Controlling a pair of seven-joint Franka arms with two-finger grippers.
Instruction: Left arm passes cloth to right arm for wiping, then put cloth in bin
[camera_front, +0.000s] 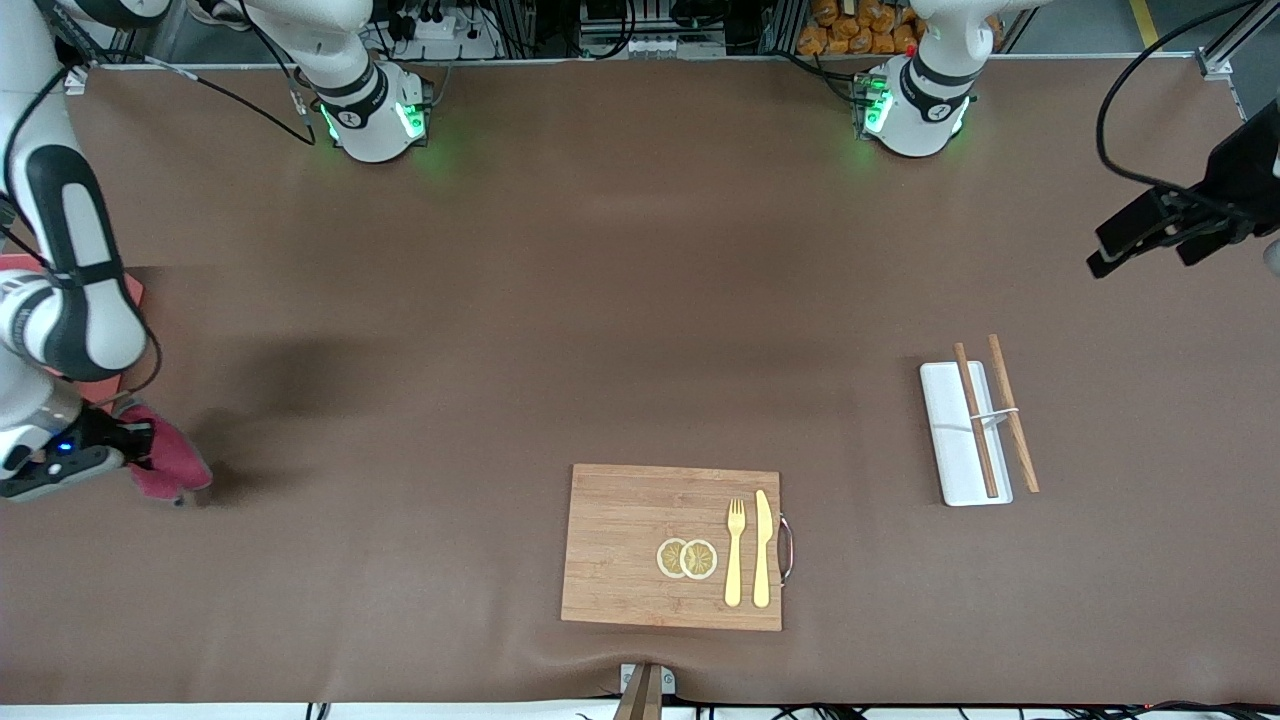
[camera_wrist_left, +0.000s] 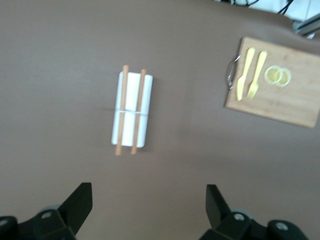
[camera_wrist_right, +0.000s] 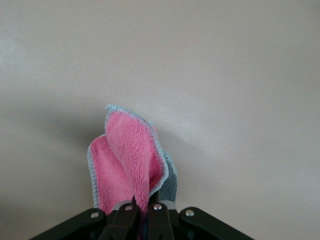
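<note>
My right gripper (camera_front: 140, 452) is shut on the cloth (camera_front: 168, 462) at the right arm's end of the table, over bare mat beside the bin. The cloth hangs from the fingers, red face out. In the right wrist view the cloth (camera_wrist_right: 127, 162) shows pink with a grey back, pinched between my right gripper's (camera_wrist_right: 143, 207) closed fingers. The salmon-pink bin (camera_front: 131, 288) is mostly hidden by the right arm at the view's edge. My left gripper (camera_front: 1150, 232) is open and empty, high over the left arm's end of the table; in the left wrist view it (camera_wrist_left: 149, 200) holds nothing.
A wooden cutting board (camera_front: 620, 545) with two lemon slices (camera_front: 687, 558), a fork (camera_front: 735, 550) and a knife (camera_front: 762, 548) lies near the front edge. A white tray (camera_front: 950, 430) with chopsticks (camera_front: 975, 420) lies toward the left arm's end; it also shows in the left wrist view (camera_wrist_left: 131, 110).
</note>
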